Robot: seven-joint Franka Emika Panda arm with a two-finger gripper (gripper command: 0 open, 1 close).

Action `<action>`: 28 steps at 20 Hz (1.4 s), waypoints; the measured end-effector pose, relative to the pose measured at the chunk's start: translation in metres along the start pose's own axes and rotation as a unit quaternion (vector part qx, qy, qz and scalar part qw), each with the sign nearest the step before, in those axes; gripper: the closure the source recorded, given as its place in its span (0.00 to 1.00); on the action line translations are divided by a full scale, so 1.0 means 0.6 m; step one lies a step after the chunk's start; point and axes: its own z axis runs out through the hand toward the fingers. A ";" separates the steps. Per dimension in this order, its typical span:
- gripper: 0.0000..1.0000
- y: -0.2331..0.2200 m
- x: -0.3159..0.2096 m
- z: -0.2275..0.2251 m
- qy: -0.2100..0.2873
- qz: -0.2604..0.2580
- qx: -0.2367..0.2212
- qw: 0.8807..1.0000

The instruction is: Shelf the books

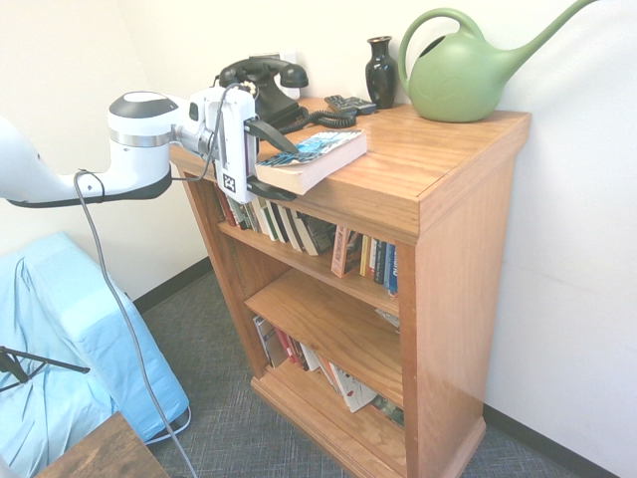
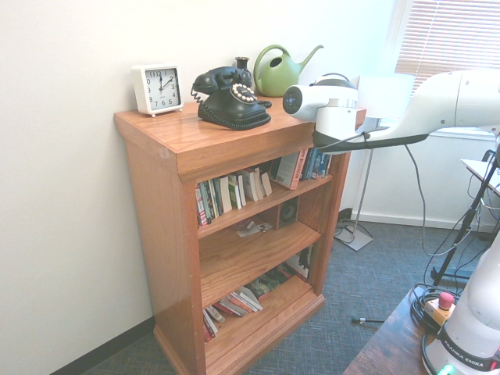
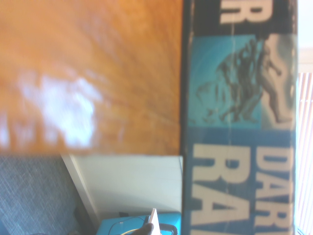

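Your white arm's two-finger gripper (image 1: 271, 159) is at the front-left edge of the honey-brown wooden bookcase (image 1: 453, 259), pointing roughly level at the thick paperback with the blue, white and black cover and cream page edges (image 1: 314, 157). Jaws stand spread, one dark finger (image 1: 271, 133) above the book's near end and the other below it at the overhang; not clenched on it, and you can't confirm contact from these views. The paperback lies flat on the bookcase top, near end jutting slightly past the front edge, just in front of the black rotary telephone (image 1: 261, 88). Behind it on the top: small black vase (image 1: 380, 72) and green plastic watering can (image 1: 468, 70) against the wall. In the second exterior view you also get a white square alarm clock (image 2: 157, 89) at the far corner of the top. The wrist view shows the book's spine close up, print sideways, blurred. Row of mixed-colour books (image 1: 323, 239) stands on the upper inner shelf, more books lying on the bottom one (image 1: 328, 368).
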 end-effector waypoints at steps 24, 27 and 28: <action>1.00 -0.002 0.001 0.030 -0.015 0.011 -0.014 1.000; 1.00 0.000 0.001 0.033 -0.016 0.012 -0.015 1.000; 1.00 0.003 0.002 0.035 -0.017 0.013 -0.016 1.000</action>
